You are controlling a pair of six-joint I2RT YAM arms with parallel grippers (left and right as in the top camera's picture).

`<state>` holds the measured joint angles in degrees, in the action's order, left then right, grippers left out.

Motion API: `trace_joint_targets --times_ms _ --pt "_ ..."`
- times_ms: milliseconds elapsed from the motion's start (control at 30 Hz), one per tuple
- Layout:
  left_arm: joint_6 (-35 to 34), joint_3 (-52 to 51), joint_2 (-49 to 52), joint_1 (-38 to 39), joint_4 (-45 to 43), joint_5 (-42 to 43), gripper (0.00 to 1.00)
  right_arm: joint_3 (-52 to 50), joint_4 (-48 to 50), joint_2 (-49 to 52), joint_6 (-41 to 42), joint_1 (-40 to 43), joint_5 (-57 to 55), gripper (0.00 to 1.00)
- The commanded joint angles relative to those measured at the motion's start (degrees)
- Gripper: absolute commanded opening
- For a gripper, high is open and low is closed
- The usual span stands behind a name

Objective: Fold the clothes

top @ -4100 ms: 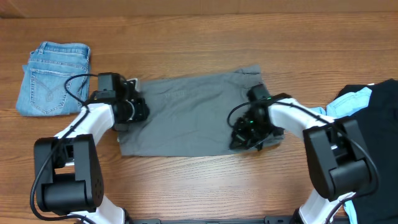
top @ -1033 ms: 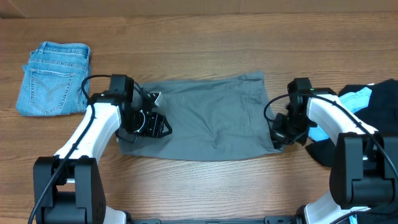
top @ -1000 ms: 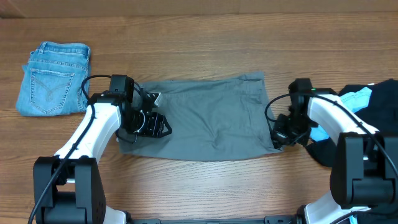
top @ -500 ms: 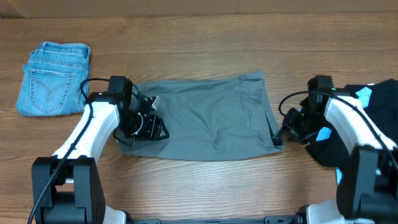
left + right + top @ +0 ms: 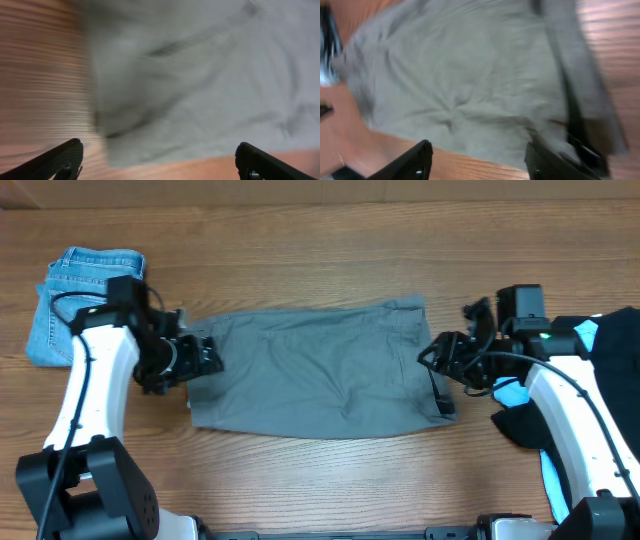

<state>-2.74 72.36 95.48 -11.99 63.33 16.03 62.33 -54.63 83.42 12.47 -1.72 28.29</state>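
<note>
Your shorts (image 5: 320, 375) lay lengthwise 9-to-3 o'clock, dark-edged end at 3, with left gripper (image 5: 207, 358) and right gripper (image 5: 432, 358) spread open.

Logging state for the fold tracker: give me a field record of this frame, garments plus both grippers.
grey shorts: spread flat mid-table, lightly wrinkled
left gripper: open, nothing held, over the shorts' left edge
right gripper: open, nothing held, over the shorts' right edge
denim garment: folded, far left, apart from the shorts
black garment: heaped at the right edge, not folded
sky-blue garment: with the black one, partly hidden
table: wood
</note>
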Motion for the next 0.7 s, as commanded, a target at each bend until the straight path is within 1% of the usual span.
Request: trace_joint_targets --times_ms 0,67,100,133,200,233,300,433,533,667 --pt "-2.4 -2.3 0.1 -4.5 -1.4 -3.1 1.0 1.0 0.2 1.4 -5.9 -4.9 1.8 0.66" --pt "-0.4 -4.7 0.2 -6.8 -3.2 0.5 1.0 1.0 0.8 2.6 -5.9 -7.2 1.7 0.65" --pt "0.7 -5.9 0.2 -7.8 -4.4 2.8 1.0 1.0 1.4 3.1 -5.4 -8.1 1.1 0.6" --pt "1.4 -7.2 0.4 -8.6 -5.5 5.0 1.0 1.0 2.2 4.0 -3.5 -8.9 -1.2 0.5" --pt "1.7 -9.6 0.9 -9.9 -7.6 7.2 1.0 1.0 3.5 5.8 0.0 -9.7 -6.0 0.43" --pt "1.7 -11.0 1.3 -10.3 -9.1 7.9 1.0 0.9 4.2 7.0 0.7 -9.9 -7.8 0.37" --pt "1.7 -13.3 2.2 -10.5 -12.6 8.2 1.0 0.7 5.6 9.3 0.8 -10.0 -8.3 0.27" --pt "1.2 -15.8 5.5 -9.9 -19.5 8.3 1.0 0.7 8.2 14.1 -0.1 -10.0 -7.7 0.2" --pt "1.0 -15.9 9.4 -9.3 -21.9 9.6 1.0 0.7 9.4 17.1 -0.3 -10.0 -5.8 0.11" --pt "1.0 -15.9 14.5 -8.1 -23.8 9.8 1.0 0.7 9.5 19.0 -0.3 -10.4 -5.7 0.09"
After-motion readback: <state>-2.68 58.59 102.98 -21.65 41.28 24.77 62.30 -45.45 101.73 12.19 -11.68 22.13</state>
